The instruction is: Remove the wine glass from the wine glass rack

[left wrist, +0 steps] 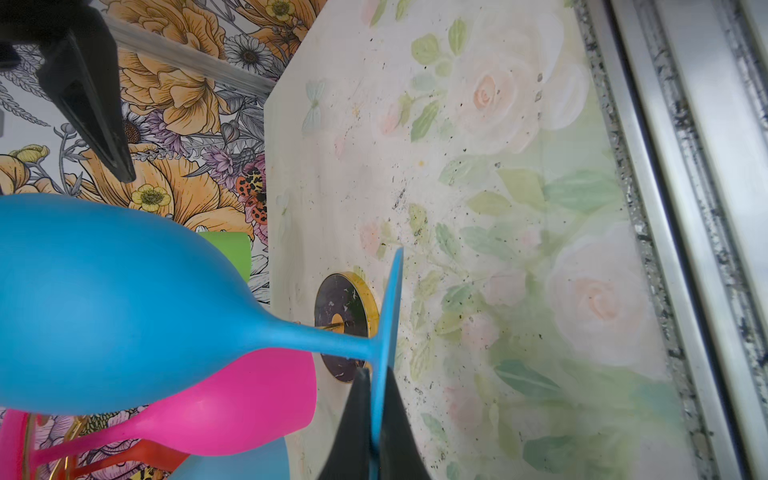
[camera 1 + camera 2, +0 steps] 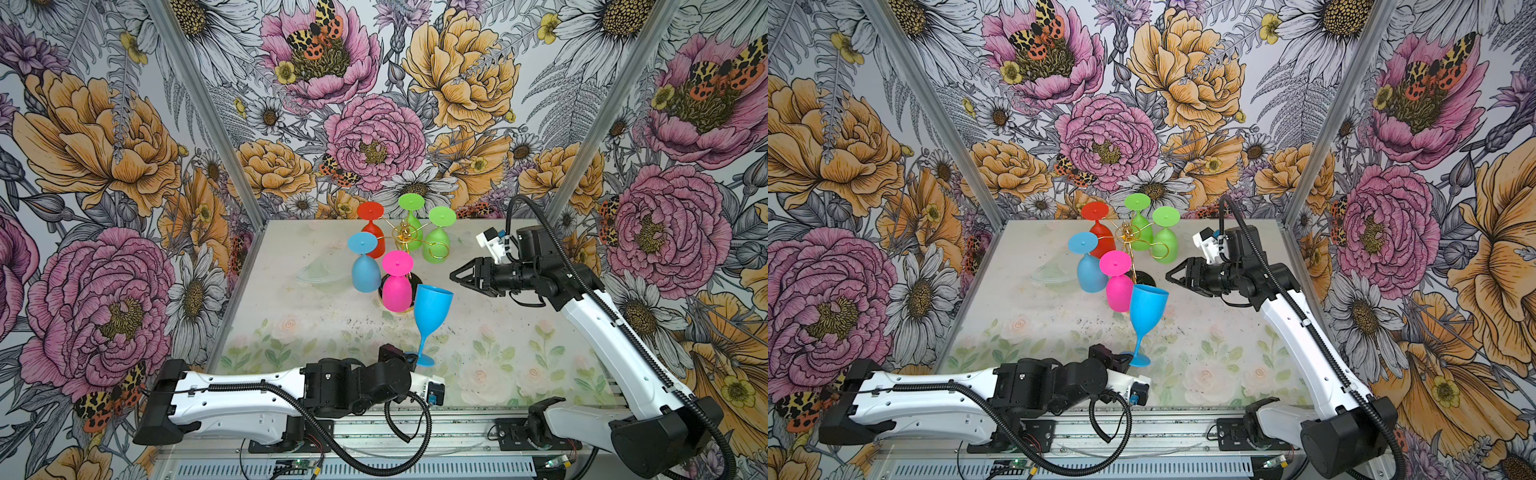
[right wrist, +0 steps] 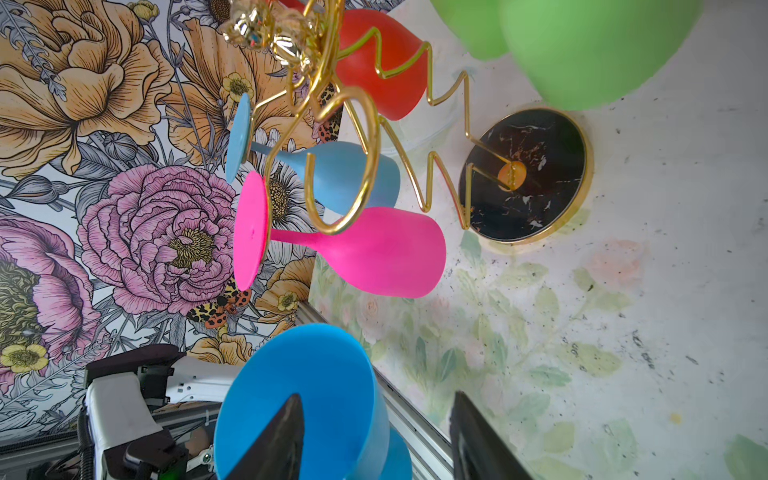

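1. The bright blue wine glass point(image 2: 432, 307) is off the wine glass rack point(image 3: 428, 166). It is held bowl-up in the air, slightly tilted, near the front of the bench point(image 2: 498, 332), with its bowl just beside the hanging pink glass point(image 2: 397, 293).
2. The left pincer point(image 1: 376, 374) is clamped on the thin rim of the glass's foot point(image 1: 390, 311). The foot is well clear of the bench.
3. The right pincer point(image 2: 455, 276) hangs beside the rack with its jaws apart and nothing between them.
4. Risk: an edge grip on a flat disc leaves the heavy bowl free to pivot. A quick swing could twist the foot out of the grip and topple the glass.
5. Risk: the bowl could nudge the pink glass or the rack's round base point(image 3: 525, 174). The hooks are open curls, so a knock could swing the hanging glasses loose.
6. Materials: the glasses look like matte, opaque plastic, smooth and probably slippery against the fingers.
7. The rack is thin, glossy gold wire with a zigzag post and one empty hook point(image 3: 372, 166). Its base is black with marble-like veins and a gold rim.
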Controlling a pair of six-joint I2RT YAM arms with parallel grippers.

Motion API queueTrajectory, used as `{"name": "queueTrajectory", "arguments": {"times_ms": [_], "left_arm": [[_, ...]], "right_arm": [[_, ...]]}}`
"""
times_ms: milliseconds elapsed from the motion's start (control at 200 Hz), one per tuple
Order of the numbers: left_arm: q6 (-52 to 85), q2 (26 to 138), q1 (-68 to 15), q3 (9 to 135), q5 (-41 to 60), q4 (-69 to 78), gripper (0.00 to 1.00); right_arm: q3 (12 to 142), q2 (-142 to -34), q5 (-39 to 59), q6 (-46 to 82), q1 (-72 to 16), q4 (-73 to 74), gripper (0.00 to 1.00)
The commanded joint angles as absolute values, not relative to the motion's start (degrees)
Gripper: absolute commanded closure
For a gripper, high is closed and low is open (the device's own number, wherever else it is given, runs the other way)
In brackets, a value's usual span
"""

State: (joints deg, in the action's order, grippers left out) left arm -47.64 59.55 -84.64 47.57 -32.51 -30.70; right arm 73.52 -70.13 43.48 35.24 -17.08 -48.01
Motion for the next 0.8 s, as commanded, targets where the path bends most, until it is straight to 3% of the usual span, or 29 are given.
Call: {"name": "queueTrajectory", "arguments": {"times_ms": [0,310,796], "left_arm": [[-52.36,60.58,-84.99,46.25,-37.1,-30.22,1.0],[-58.49,61.86,-84.92,44.58,-42.01,-29.59,1.0],[-73.64,60.43,-84.69,39.02,-47.43,-15.64,1.0]], "right_arm": [[74.49,-71.09,44.91,32.21,-18.57,-51.02,0.45],[73.57,-71.68,44.83,29.09,-20.22,-54.75,0.52],[71.12,-73.01,46.71,28.01,-21.46,-55.99,0.66]]}}
